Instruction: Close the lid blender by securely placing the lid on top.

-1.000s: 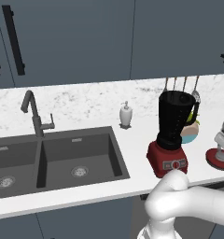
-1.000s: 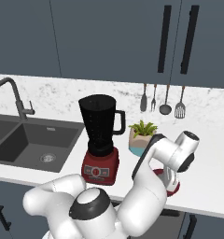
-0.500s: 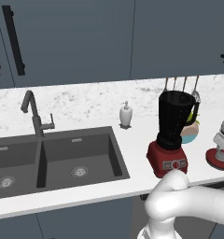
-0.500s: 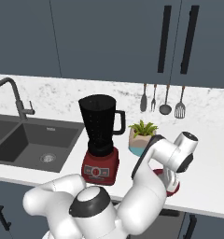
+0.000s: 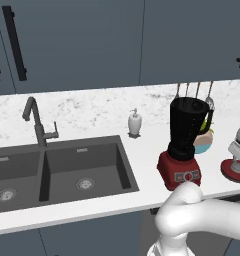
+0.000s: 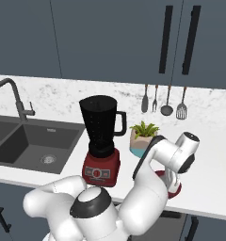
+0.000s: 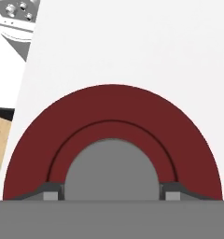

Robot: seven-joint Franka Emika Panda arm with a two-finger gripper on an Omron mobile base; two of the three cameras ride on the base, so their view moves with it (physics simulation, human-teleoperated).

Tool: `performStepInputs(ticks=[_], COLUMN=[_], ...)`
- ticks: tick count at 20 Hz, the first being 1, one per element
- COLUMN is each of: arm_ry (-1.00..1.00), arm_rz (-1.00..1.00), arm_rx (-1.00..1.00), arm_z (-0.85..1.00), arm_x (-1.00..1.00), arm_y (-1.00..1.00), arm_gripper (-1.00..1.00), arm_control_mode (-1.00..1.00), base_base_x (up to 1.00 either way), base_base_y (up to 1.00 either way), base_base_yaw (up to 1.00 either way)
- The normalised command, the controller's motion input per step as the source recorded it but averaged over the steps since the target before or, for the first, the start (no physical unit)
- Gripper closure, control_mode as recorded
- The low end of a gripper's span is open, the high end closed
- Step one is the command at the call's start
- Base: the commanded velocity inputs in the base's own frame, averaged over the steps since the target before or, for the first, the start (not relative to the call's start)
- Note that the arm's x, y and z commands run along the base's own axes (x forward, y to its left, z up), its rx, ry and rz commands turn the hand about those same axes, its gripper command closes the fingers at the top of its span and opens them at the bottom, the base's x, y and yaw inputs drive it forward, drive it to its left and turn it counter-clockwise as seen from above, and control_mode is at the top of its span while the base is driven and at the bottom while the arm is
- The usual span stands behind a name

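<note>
Lid (image 7: 112,116) is seen flat on the white table (image 7: 132,42), lower centre of the hand view, grey knob (image 7: 112,170) dead centre between the fingertips (image 7: 52,191). Hand (image 7: 112,193) is lined up straddling the knob, the likely grip point; jaws are spread to knob width, but contact cannot be told, so grip is unconfirmed. Blender (image 6: 101,141) stands at centre of the right base view, jar rim uncovered, well apart from the lid at lower right (image 6: 173,190) under the arm. Lid is judged not yet lifted; a carry across to the jar is still needed.
</note>
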Motion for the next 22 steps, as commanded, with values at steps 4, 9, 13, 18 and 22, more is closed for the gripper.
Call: performStepInputs(ticks=[4, 9, 13, 18, 22], arm_ry=[-0.05, -0.32, -0.48, -0.51, -0.43], arm_rz=[0.00, 0.00, 0.00, -0.04, -0.05], arm_rx=[0.00, 0.09, 0.13, 0.10, 0.05], arm_z=[0.13, 0.84, 1.00, 1.00, 1.00], arm_x=[-0.02, -0.52, -0.56, -0.38, -0.09], arm_y=[0.01, 0.00, 0.00, 0.00, 0.05], arm_gripper=[1.00, 1.00, 1.00, 1.00, 1.00], arm_control_mode=[-1.00, -1.00, -1.00, -1.00, -1.00], base_base_x=[0.00, 0.00, 0.00, 0.00, 0.00], base_base_y=[0.00, 0.00, 0.00, 0.00, 0.00], base_base_yaw=[0.00, 0.00, 0.00, 0.00, 0.00])
